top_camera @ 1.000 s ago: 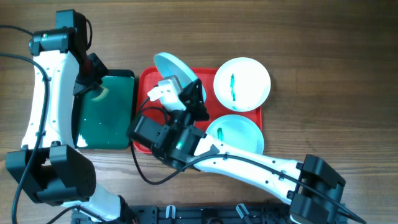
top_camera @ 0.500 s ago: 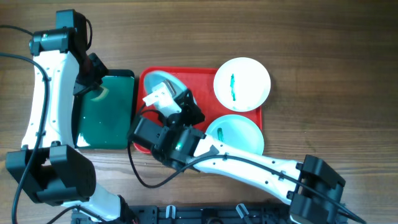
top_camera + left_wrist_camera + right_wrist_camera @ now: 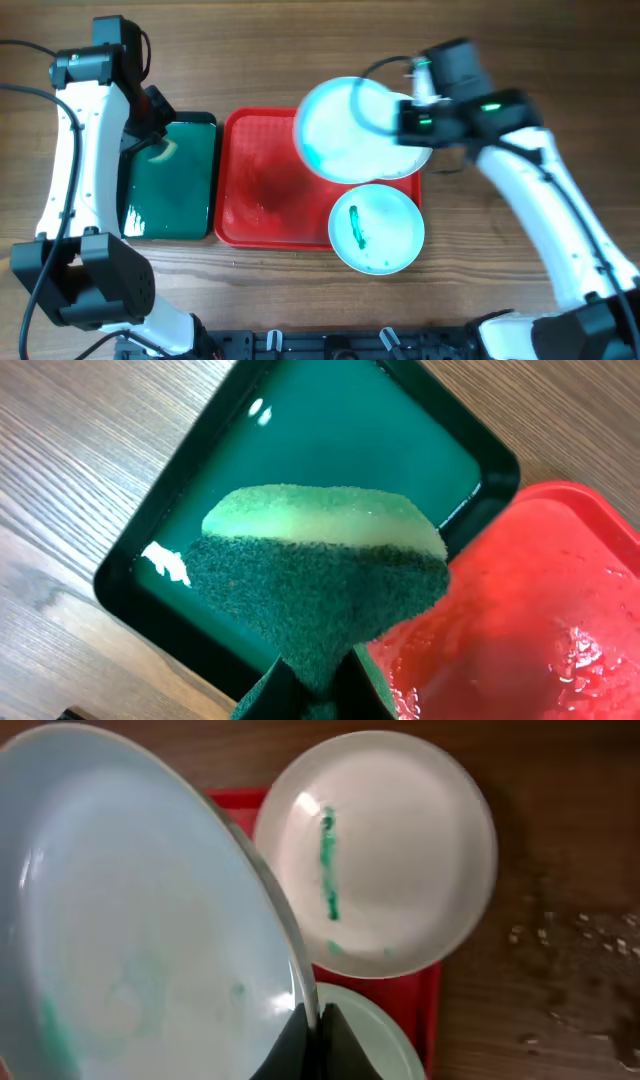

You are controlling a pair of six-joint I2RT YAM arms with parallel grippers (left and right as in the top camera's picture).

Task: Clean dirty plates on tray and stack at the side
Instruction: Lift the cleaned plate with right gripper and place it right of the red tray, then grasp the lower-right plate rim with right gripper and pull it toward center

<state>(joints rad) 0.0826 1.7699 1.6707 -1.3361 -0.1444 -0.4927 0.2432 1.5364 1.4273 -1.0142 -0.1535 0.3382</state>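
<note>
Plate lift: right gripper (image 3: 315, 1038) clamped on rim of lifted plate (image 3: 345, 130), above the tray (image 3: 262, 190).
Near plate (image 3: 378, 228) and far plate (image 3: 400, 850), both green-smeared, lie beneath at tray's right end; left gripper (image 3: 312, 688) pinches sponge (image 3: 318, 565) over green tray (image 3: 330, 430).

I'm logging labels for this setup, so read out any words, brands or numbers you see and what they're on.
No readable text in any view.
The held plate and the two other plates carry only green smears, not writing.
The red tray, green tray and sponge are unmarked.
</note>
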